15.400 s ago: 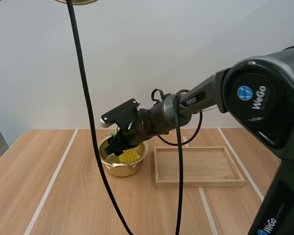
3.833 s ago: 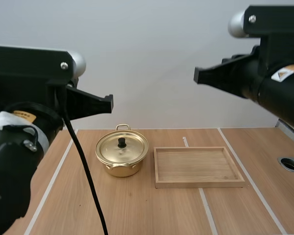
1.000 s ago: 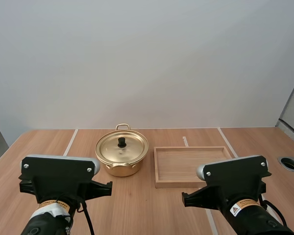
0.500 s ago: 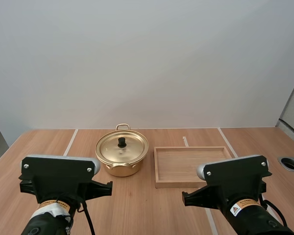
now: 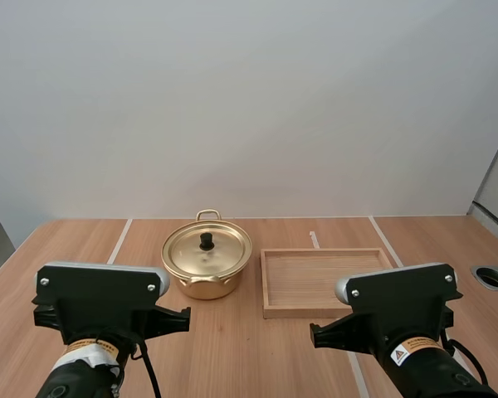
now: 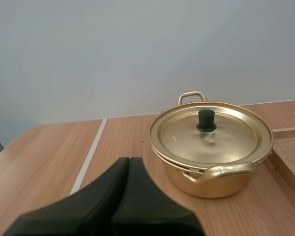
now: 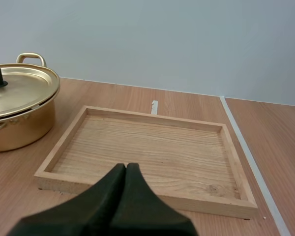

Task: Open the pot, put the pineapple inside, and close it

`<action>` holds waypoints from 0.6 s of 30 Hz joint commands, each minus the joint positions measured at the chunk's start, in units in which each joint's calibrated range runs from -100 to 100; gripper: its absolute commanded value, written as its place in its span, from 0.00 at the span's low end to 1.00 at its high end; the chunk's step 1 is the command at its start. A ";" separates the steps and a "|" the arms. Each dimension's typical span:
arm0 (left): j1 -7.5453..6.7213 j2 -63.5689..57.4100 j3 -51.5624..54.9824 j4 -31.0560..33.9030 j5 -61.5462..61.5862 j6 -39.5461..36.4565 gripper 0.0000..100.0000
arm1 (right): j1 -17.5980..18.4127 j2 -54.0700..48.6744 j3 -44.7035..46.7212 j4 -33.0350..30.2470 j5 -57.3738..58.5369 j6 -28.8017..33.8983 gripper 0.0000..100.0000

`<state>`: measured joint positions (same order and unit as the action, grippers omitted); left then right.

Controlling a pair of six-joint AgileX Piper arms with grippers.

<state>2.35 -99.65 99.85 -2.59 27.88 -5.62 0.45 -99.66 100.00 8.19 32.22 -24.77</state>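
Note:
A gold pot [image 5: 206,264] stands on the table left of centre, its gold lid [image 5: 207,248] with a black knob [image 5: 206,240] seated on it. The pineapple is hidden inside. In the left wrist view the pot [image 6: 211,157] sits ahead and a little to the right of my left gripper [image 6: 129,161], whose fingers lie together as one dark wedge, holding nothing. My right gripper [image 7: 126,167] is shut and bare too, just short of the near rim of the wooden tray [image 7: 147,194], with the pot [image 7: 17,115] off to its left.
The wooden tray [image 5: 270,311] lies right of the pot with nothing in it. Both arms' bases [image 5: 108,319] sit low at the table's near edge. A round hole [image 5: 491,277] is set in the table at the far right.
Much earlier the right arm reached into the lidless pot with the yellow pineapple inside. Now the lid is on and both arms are drawn back. Nothing has moved in the last second.

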 commanded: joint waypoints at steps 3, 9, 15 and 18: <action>-0.17 -0.35 0.15 0.01 -0.59 -0.60 0.00 | -0.20 -0.34 0.00 0.11 -1.16 -0.15 0.00; -0.17 -0.35 0.15 0.01 -0.59 -0.60 0.00 | -0.20 -0.34 0.00 0.11 -1.16 -0.15 0.00; -1.94 -0.35 0.15 0.02 -0.59 -0.60 0.00 | -0.20 -0.34 0.00 0.11 -1.35 -0.15 0.00; -1.97 -0.35 0.15 0.02 -0.59 -0.60 0.00 | -0.20 -0.34 0.00 0.11 -1.13 -0.15 0.00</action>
<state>0.67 -99.65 99.85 -2.59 27.88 -5.62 0.40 -99.66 100.00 8.19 32.22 -24.77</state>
